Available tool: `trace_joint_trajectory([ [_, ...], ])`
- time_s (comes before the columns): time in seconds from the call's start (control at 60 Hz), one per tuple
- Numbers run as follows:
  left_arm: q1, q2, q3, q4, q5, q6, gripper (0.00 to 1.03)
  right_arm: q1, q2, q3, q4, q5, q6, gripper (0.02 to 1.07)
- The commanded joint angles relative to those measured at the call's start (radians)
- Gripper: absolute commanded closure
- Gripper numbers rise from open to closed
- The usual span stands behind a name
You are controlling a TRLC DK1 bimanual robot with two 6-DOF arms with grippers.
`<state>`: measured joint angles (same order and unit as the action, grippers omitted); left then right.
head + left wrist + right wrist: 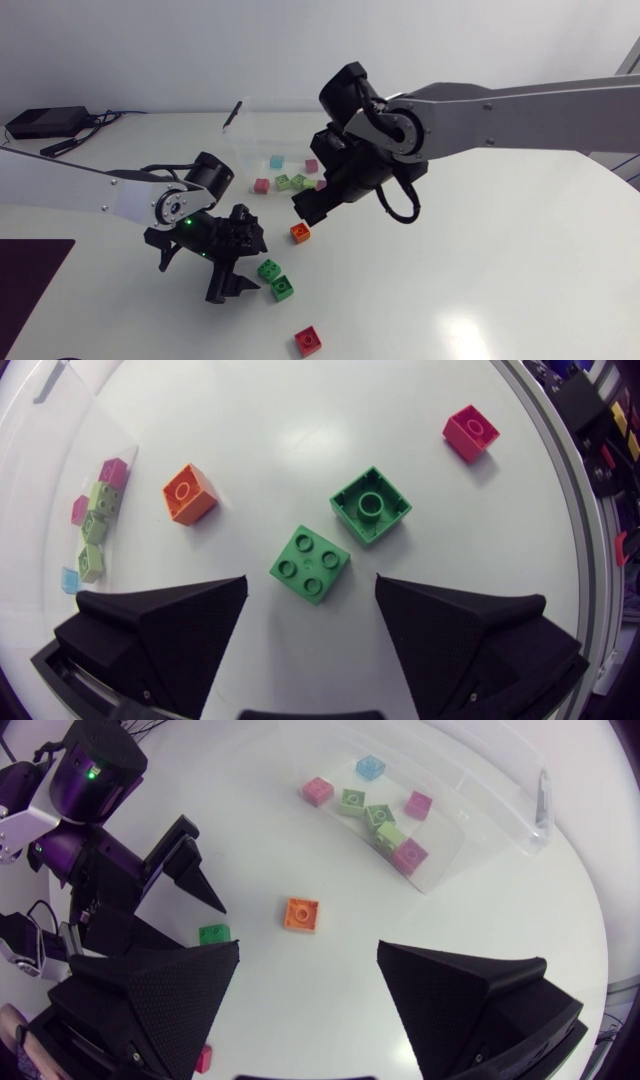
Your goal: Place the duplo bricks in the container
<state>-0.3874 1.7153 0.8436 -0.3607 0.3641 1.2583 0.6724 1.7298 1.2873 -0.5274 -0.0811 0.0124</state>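
Clear container (250, 140), upper centre, held pink, green and blue bricks (284, 181).
My left gripper (253, 266) and right gripper (308, 948) gaped wide, empty; open table (480, 280) lay lower right.

green plastic duplo bricks (310, 564) (371, 505): 2 | orange plastic duplo brick (188, 493): 1 | red plastic duplo brick (471, 432): 1 | clear plastic container (250, 145): 1 | small bricks inside it (350, 800): at least 6

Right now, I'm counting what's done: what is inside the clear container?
Seven loose bricks: three pink, three light green, one blue. My right arm covers one end from above.
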Motion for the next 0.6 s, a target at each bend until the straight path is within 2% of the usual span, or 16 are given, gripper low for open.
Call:
trace_joint_trajectory([
  [0.0,0.001,0.029,0.035,-0.011,-0.002,0.053,0.18,0.007,0.059,-0.002,0.020,0.006,0.017,0.07],
  [0.183,-0.010,0.047,0.052,-0.020,-0.002,0.062,0.19,0.016,0.162,0.040,0.044,0.034,0.038,0.07],
  [0.35,-0.025,0.067,0.057,-0.034,-0.001,0.081,0.44,0.019,0.217,0.066,0.046,0.046,0.055,0.07],
  [0.517,-0.038,0.069,0.052,-0.052,0.001,0.085,0.46,0.019,0.274,0.109,0.043,0.063,0.067,0.07],
  [0.583,-0.044,0.070,0.048,-0.055,0.001,0.090,0.59,0.019,0.292,0.130,0.038,0.063,0.067,0.07],
])
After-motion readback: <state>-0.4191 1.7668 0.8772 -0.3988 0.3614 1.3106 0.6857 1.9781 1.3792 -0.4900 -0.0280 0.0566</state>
